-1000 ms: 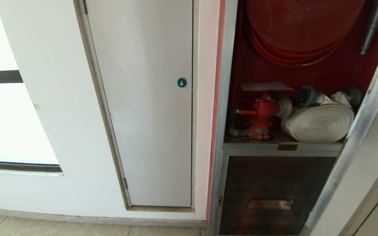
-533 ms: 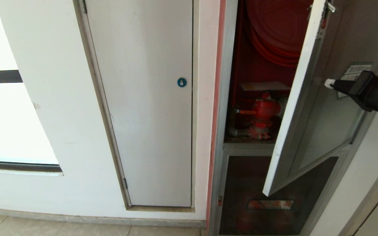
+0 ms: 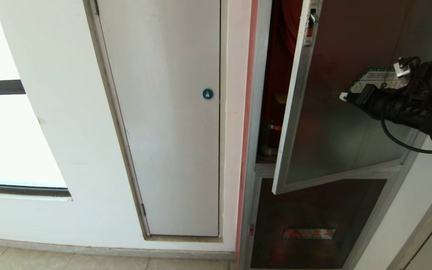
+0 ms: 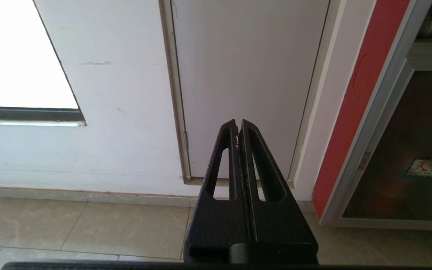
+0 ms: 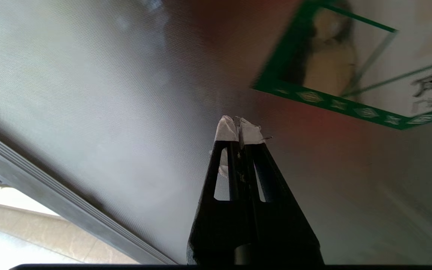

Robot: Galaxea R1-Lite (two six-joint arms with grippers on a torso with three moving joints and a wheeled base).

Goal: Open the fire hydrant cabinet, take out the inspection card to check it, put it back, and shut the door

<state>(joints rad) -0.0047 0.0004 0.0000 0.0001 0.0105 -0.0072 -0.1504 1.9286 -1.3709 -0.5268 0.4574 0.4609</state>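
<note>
Head view: door (image 3: 336,123) swung most of the way across the fire hydrant cabinet (image 3: 255,112), right hand (image 3: 345,97) pinched shut, empty, tip against the glass just beside the green sticker (image 3: 373,77), probably pushing it closed. Inspection card hidden behind the door. Left wrist view: left hand (image 4: 238,129) shut, parked low by the white door (image 4: 246,75). Right wrist view adds the taped fingertips (image 5: 226,129) close to the glass.

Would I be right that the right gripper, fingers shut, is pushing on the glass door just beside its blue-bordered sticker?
Not quite: the sticker has a green border, not blue, as the right wrist view shows. The rest holds: the right gripper, fingers shut, is at the glass of the door beside that sticker, though actual contact cannot be confirmed.
</note>
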